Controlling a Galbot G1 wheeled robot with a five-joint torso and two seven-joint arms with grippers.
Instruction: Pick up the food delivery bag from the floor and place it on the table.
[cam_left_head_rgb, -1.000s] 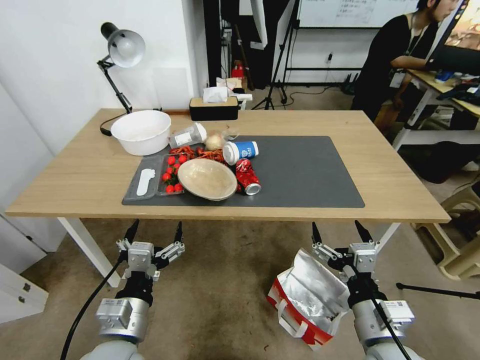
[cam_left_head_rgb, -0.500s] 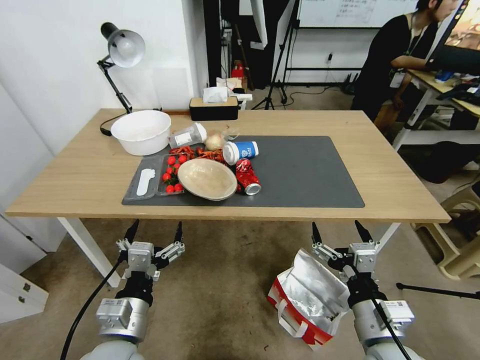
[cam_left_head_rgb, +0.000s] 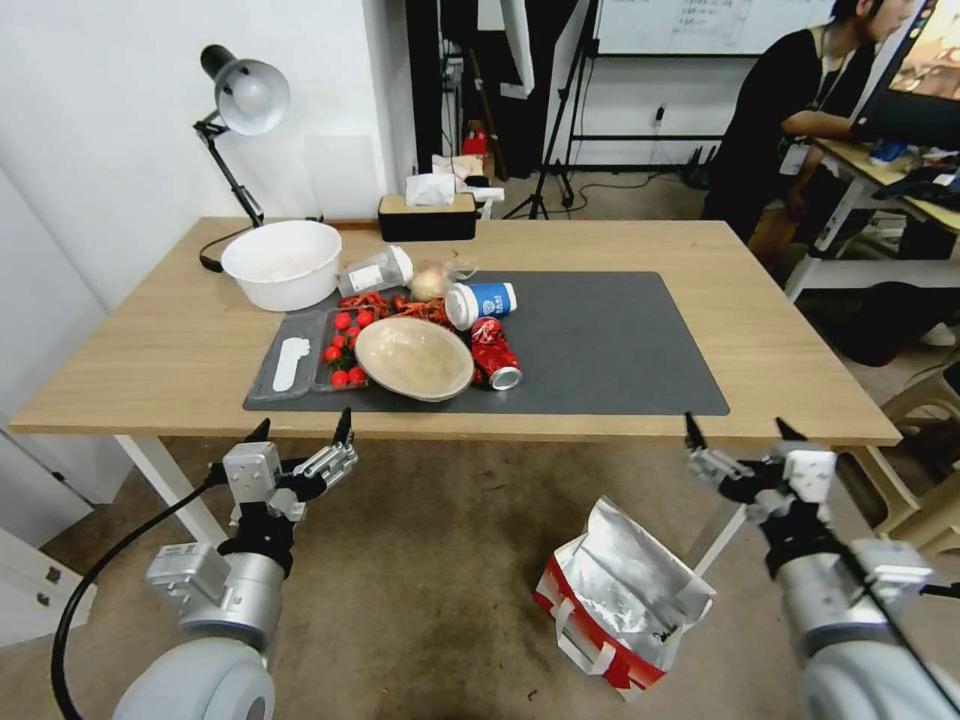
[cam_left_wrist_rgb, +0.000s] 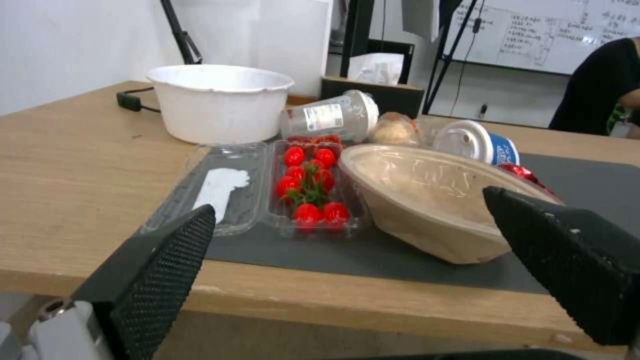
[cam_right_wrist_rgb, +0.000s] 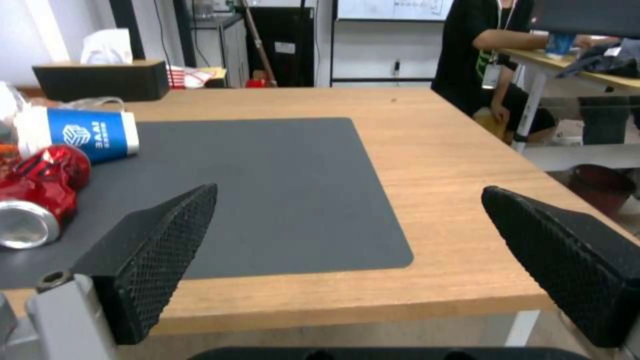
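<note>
The food delivery bag (cam_left_head_rgb: 620, 590), white with red sides and a silver foil lining, stands open-mouthed on the brownish floor (cam_left_head_rgb: 450, 570) just in front of the table's near edge. My right gripper (cam_left_head_rgb: 737, 425) is open, up and to the right of the bag at tabletop height, apart from it. It faces the dark grey mat (cam_right_wrist_rgb: 267, 190) on the table (cam_right_wrist_rgb: 440, 165). My left gripper (cam_left_head_rgb: 303, 425) is open and empty at the near edge of the light-wood table (cam_left_head_rgb: 180, 340), far left of the bag.
On the mat's left half lie a paper bowl (cam_left_head_rgb: 414, 357), a tomato tray (cam_left_wrist_rgb: 308, 190), a crushed red can (cam_left_head_rgb: 494, 352) and a blue cup (cam_left_head_rgb: 482, 302). A white bowl (cam_left_head_rgb: 283, 262) stands behind. White table legs (cam_left_head_rgb: 170, 490) flank the bag; a stool (cam_left_head_rgb: 925, 500) stands right.
Both arms have risen and spread outward. The right gripper has gone up and to the right. The bag stands where it was.
</note>
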